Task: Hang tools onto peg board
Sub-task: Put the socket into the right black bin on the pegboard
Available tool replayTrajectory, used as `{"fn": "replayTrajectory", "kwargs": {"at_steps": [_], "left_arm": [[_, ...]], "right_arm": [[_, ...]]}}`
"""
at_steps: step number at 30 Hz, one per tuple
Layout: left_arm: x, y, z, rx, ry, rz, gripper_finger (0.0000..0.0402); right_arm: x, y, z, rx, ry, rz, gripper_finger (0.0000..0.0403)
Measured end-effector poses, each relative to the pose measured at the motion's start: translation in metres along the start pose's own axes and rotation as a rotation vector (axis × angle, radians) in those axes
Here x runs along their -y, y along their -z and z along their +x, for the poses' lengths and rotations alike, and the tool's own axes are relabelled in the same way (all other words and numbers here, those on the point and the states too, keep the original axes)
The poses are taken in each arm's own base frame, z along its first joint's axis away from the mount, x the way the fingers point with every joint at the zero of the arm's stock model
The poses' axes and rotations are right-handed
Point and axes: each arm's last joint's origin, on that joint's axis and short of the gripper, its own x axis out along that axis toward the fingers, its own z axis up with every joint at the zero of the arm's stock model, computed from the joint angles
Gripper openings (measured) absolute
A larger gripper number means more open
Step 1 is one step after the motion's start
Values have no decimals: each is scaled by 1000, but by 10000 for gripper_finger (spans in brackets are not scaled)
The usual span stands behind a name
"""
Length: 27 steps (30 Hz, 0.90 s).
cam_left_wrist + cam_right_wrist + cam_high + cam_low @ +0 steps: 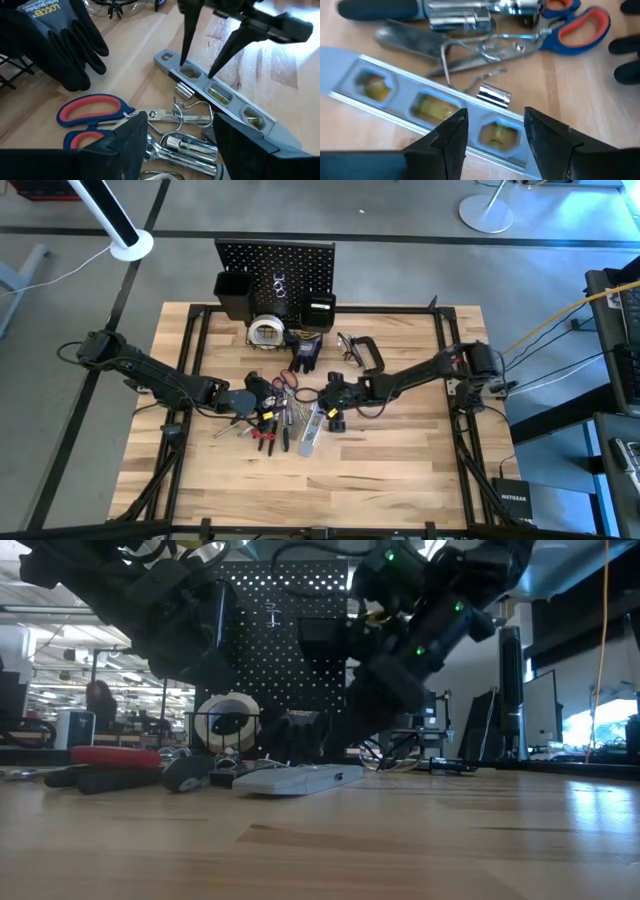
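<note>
The silver level bar (420, 107) with three yellow vials lies flat under the right gripper (492, 135), jaws open, empty.

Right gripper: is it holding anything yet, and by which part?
Nothing held. The right gripper hovers open over one end of the level bar, fingers straddling it, not closed.

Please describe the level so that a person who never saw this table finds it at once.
Start at the peg board at the table's far edge, then go to the tool pile mid-table. The level lies flat at the pile's right edge, under the open right gripper. Only it is a long silver bar with yellow-green vials.
</note>
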Motion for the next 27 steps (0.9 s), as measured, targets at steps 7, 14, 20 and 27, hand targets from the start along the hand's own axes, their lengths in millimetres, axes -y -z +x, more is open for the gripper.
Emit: {"fn": "replayTrajectory", "kwargs": {"at_steps": [7,14,20,27], "left_arm": [[0,0,0,0,0,1,214],[0,0,0,0,0,2,214],[0,0,0,0,0,-4,214],[0,0,0,0,0,-1,214]], "right_arm": [[0,7,1,-63,4,-10,193],[1,12,-6,-155,1,-48,193],[2,13,-25,-232,0,-90,193],[7,-14,-32,-57,62,93,193]]}}
